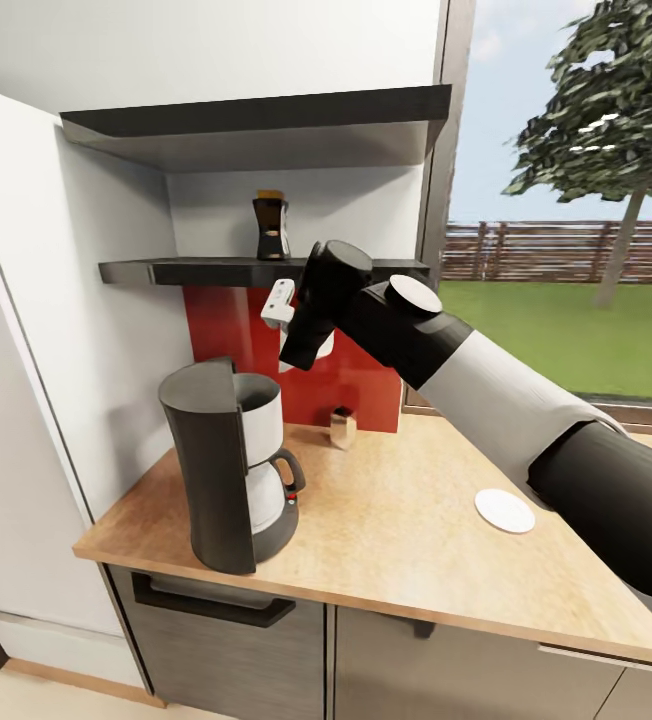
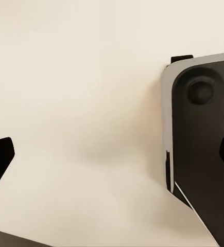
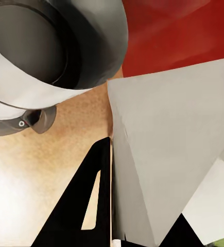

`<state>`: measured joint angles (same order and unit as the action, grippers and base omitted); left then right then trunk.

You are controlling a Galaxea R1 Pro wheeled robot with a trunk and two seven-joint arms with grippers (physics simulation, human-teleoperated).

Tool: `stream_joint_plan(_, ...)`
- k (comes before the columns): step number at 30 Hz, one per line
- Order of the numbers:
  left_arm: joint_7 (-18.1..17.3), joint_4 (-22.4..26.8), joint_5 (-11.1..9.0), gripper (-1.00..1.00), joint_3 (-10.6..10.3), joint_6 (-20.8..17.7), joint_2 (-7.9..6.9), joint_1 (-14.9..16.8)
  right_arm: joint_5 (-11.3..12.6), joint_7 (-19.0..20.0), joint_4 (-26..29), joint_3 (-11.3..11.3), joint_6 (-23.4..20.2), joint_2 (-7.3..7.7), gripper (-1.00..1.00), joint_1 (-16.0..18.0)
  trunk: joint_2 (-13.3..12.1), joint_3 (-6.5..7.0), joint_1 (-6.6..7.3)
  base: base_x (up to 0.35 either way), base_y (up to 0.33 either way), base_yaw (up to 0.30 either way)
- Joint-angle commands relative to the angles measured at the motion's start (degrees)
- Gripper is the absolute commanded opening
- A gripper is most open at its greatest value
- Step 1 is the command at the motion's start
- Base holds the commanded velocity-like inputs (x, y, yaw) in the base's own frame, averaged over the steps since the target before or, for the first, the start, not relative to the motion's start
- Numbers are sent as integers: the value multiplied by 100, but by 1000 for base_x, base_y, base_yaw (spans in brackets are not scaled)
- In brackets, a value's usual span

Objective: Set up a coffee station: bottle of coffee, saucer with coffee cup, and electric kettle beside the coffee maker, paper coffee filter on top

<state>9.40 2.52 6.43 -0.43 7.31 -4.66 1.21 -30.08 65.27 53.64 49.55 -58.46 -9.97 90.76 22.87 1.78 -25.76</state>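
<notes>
white paper coffee filter (image 3: 163,154) pinched in right gripper (image 1: 304,352) above coffee maker (image 1: 231,465), saucer (image 1: 504,510) well apart

No readable text, labels, brands or numbers on any surface

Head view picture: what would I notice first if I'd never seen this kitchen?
Probably the big black-and-white right arm reaching in from the right, its right gripper holding a white paper coffee filter above the kitchen countertop. Then the tall black coffee maker at the counter's left end, before the red wall panel. The bottle of coffee stands on the kitchen shelf above.
</notes>
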Motion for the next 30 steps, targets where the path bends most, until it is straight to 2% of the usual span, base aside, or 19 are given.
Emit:
stream_joint_plan(1,24,-6,60,100,-1,18,0,2,-48,50,4,2,-34,-3,-100,3,5,-3,-2,0,176,0)
stream_joint_plan(8,18,-6,60,100,-1,24,-8,-1,-47,49,6,5,-34,-3,-100,3,5,-3,-2,0,236,0)
stream_joint_plan(18,23,-6,56,100,-1,29,-11,-1,-47,48,-4,10,-34,-3,-100,3,5,-3,-2,0,45,0)
stream_joint_plan(30,58,-6,52,100,-1,34,-9,2,-13,73,-28,11,-34,-3,-100,3,5,-3,-2,62,135,0)
